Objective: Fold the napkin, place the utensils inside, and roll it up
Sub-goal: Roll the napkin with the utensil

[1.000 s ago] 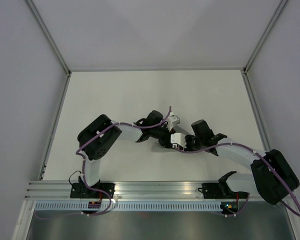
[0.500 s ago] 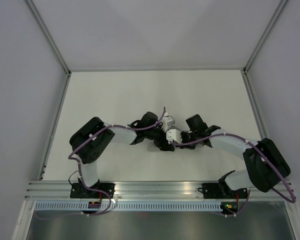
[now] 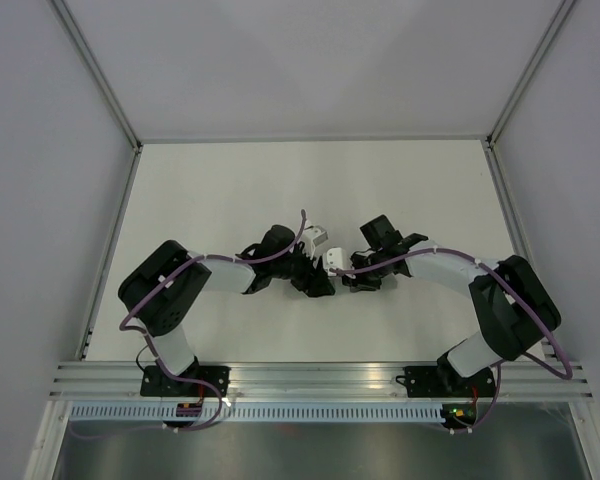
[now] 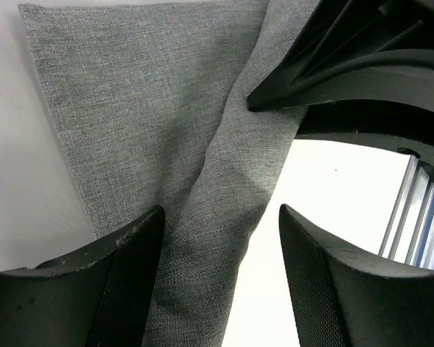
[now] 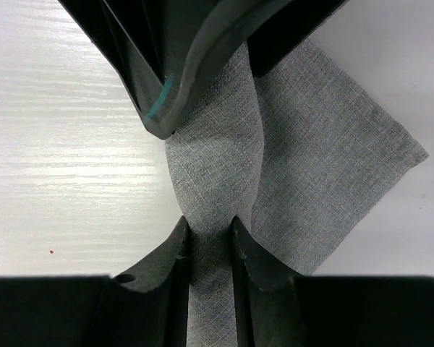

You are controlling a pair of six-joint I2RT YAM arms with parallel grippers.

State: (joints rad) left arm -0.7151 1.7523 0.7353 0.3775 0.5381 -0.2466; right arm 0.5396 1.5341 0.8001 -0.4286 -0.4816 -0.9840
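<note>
Left wrist view: the napkin (image 4: 123, 108), mid-grey with a matte, speckled weave, lies only partly flat on the white table (image 4: 29, 181). It fills the upper left and centre of the frame, with a straight edge down its left side. A bunched band of the cloth runs diagonally from top right to bottom centre. The left gripper (image 4: 219, 211) stands open astride this band. Its mesh-textured black pads (image 4: 130, 289) sit on either side and are not pinching.

Upper right: smooth black fingers (image 4: 362, 65) of the other arm sit on the band.

Right wrist view: the right gripper (image 5: 207, 225) is clamped on the band, squeezing it to a narrow waist. A flat pointed flap spreads to the right.

Top view: both wrists meet mid-frame and hide the cloth.
</note>
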